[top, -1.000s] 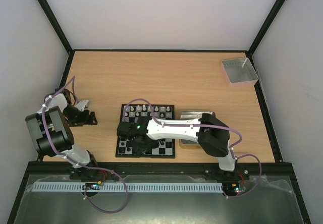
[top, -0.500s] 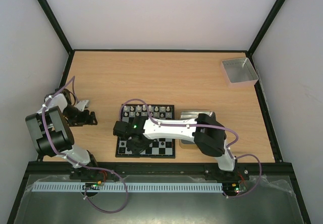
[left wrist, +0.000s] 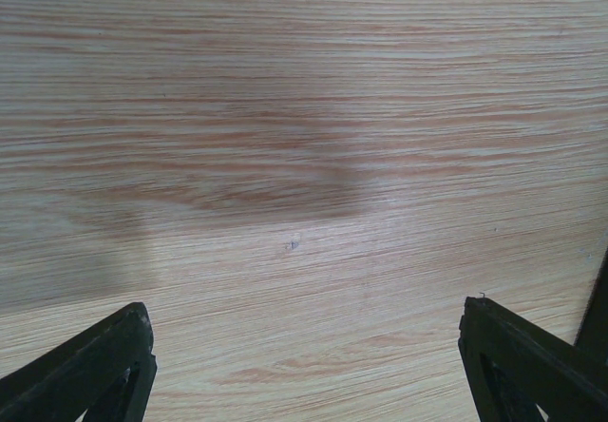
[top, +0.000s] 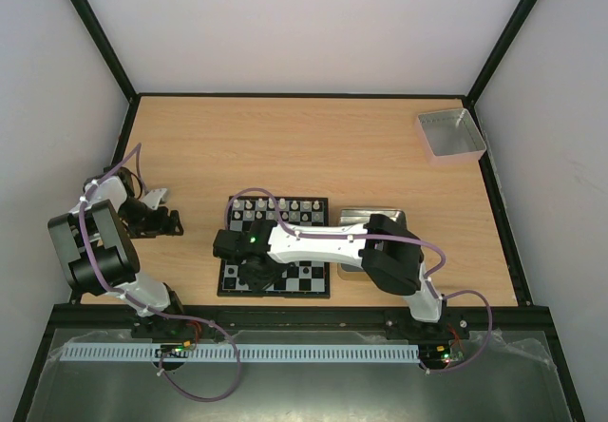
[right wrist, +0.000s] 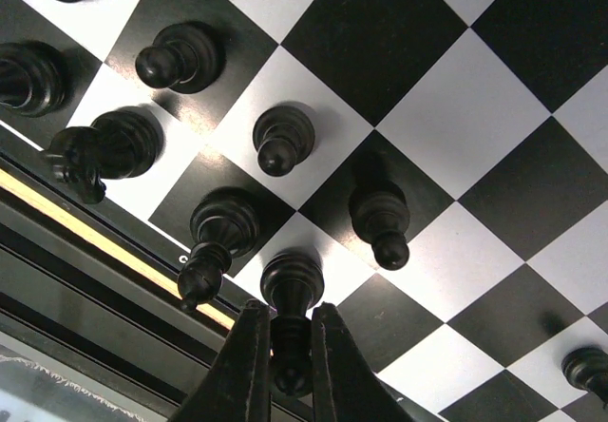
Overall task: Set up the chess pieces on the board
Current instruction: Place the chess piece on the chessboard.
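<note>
The board (top: pixel 313 276) is seen lying on the wooden table (top: pixel 313 146), near its front edge and between the two arm bases. The right arm is stretched leftward across it, and the right gripper (right wrist: pixel 288 319) is held low over the board's near left part. Its fingers (right wrist: pixel 245 355) are pressed against a black piece (right wrist: pixel 292 284). The piece is pinched at its upper part, with its base over a white square just beside the board's border (whether the base truly touches the square cannot be told). More black pieces (right wrist: pixel 282 140) are stood upright on the neighbouring squares, each apart from the pinched one. Along the board's far rows, white pieces (top: pixel 285 205) are lined up. The left gripper (left wrist: pixel 304 346) is held over bare wood well to the left of the board, with its fingers (left wrist: pixel 95 365) spread wide and only wood grain seen between them.
</note>
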